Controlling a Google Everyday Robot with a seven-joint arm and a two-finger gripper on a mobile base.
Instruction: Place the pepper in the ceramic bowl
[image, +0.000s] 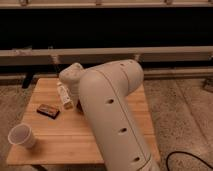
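No text, label, brand, number or sign can be read on anything here: the flat dark packet (48, 110) on the wooden table (60, 145) shows a dull orange patch but no legible letters, and the white paper cup (22, 135) and the robot arm (112, 115) are unmarked. The gripper (65, 100), hanging over the table just right of the packet, carries no readable marking either
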